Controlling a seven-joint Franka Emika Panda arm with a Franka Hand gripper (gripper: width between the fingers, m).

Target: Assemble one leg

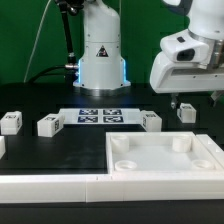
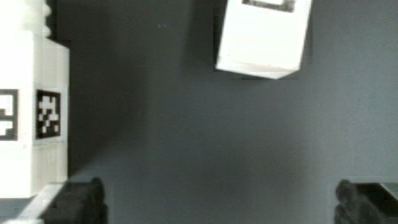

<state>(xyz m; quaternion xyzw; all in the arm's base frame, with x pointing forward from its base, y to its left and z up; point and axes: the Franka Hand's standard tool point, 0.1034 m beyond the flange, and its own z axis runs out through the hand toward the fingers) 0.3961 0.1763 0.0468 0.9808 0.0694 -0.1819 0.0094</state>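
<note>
Several small white legs lie on the black table in the exterior view: two at the left (image 1: 10,122) (image 1: 48,125), one right of the marker board (image 1: 151,120), and one under my gripper (image 1: 185,113). My gripper (image 1: 193,99) hangs open just above that last leg, holding nothing. In the wrist view two legs (image 2: 263,40) with markers on their long sides lie on the dark table, apart from the gripper (image 2: 221,205). The dark fingertips (image 2: 71,200) show at the frame's edge, wide apart with bare table between them.
The large flat white plate (image 1: 150,168) with round corner sockets lies at the front right. A white rail (image 1: 50,186) runs along the front left. The marker board (image 1: 100,115) lies before the robot base (image 1: 100,60).
</note>
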